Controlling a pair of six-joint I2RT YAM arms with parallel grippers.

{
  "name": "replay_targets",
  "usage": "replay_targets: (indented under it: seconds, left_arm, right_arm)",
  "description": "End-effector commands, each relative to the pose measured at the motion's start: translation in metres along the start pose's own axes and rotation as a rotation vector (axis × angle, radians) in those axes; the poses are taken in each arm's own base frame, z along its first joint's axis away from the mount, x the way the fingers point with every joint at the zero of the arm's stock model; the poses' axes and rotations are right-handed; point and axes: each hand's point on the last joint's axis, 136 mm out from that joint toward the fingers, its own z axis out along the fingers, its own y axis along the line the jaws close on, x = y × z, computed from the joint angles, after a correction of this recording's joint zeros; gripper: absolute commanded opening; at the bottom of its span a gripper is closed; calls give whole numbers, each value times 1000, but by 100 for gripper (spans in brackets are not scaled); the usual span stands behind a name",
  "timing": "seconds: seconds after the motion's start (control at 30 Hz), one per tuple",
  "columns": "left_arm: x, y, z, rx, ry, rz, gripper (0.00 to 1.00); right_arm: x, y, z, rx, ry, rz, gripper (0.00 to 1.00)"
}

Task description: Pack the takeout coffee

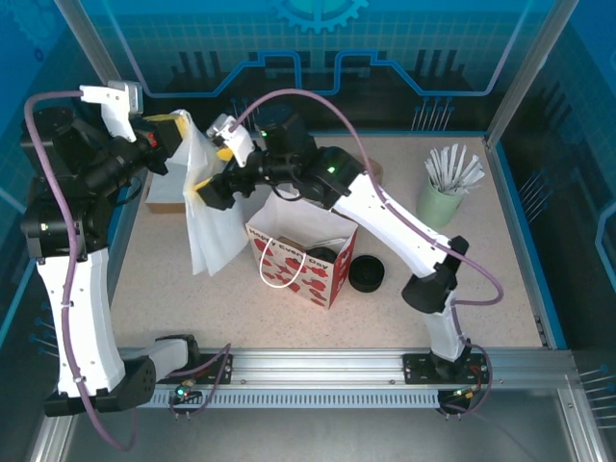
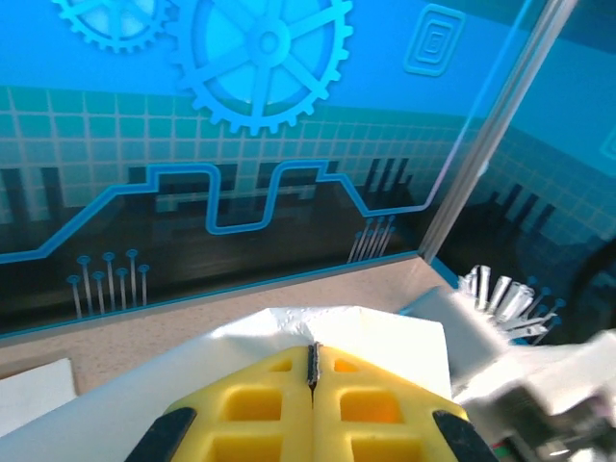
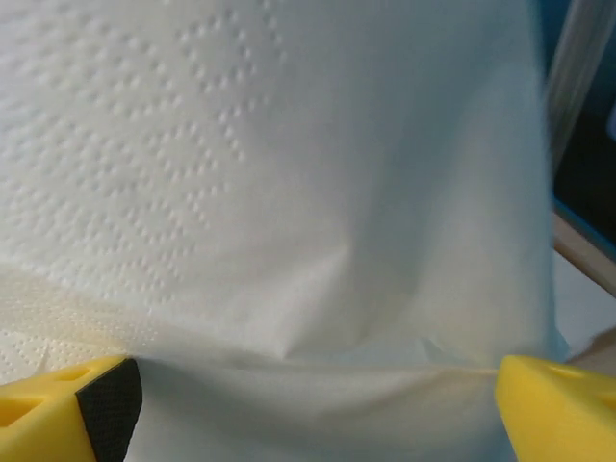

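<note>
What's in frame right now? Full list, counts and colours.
napkin: 1, white, hanging above the table's far left
gift bag: 1, red and white, open, table centre
lid: 1, black, round, on the table just right of the bag
dark round thing: 1, inside the bag, can't tell what
cup: 1, pale mint, far right
sticks: a bunch, white, standing in the cup
box: 1, tan and white, far left, behind the napkin
left fingers: yellow, shut on the napkin
right fingers: yellow, open, up against the napkin
</note>
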Motion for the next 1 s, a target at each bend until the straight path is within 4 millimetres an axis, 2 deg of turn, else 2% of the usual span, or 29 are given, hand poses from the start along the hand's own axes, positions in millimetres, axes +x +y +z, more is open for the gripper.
replay_targets:
  seconds: [0.0,0.1,0.2,0.37,0.47,0.53,0.7,0.77,0.87,0.9,0.93,0.97]
  left_arm:
    - [-4,-26,-7,122,-13,-29,0]
    - [0,-33,-7,175,1,-67,0]
    - [7,-29,-5,162,14,-85,0]
    - [11,-29,-3,172,25,-116,0]
    - [14,-31,-1,197,34,-134,0]
    - [17,-35,-1,228,47,-150,0]
    - [26,-46,-3,309,90,-180,0]
    - [30,-51,-4,340,104,-189,0]
    - [30,-54,-5,357,110,-196,0]
    - [27,-56,-7,365,106,-195,5]
    - [24,-59,-9,369,97,-190,12]
    - [20,-60,-11,370,88,-181,14]
  right_arm:
    - [-42,19,-10,-86,-132,-28,99]
    - [-50,23,-9,-111,-170,-56,98]
    - [-55,24,-14,-116,-194,-75,97]
    - [-61,24,-37,-98,-251,-101,95]
    - [-63,24,-49,-94,-291,-110,88]
    - [-62,23,-52,-94,-290,-112,76]
    - [-68,22,-60,-88,-299,-116,57]
    - [-69,22,-64,-83,-299,-124,42]
    - [-68,23,-69,-74,-277,-142,11]
    - [-66,22,-72,-59,-260,-148,1]
    - [-65,21,-77,-38,-244,-158,0]
    - [-62,19,-81,-15,-225,-165,0]
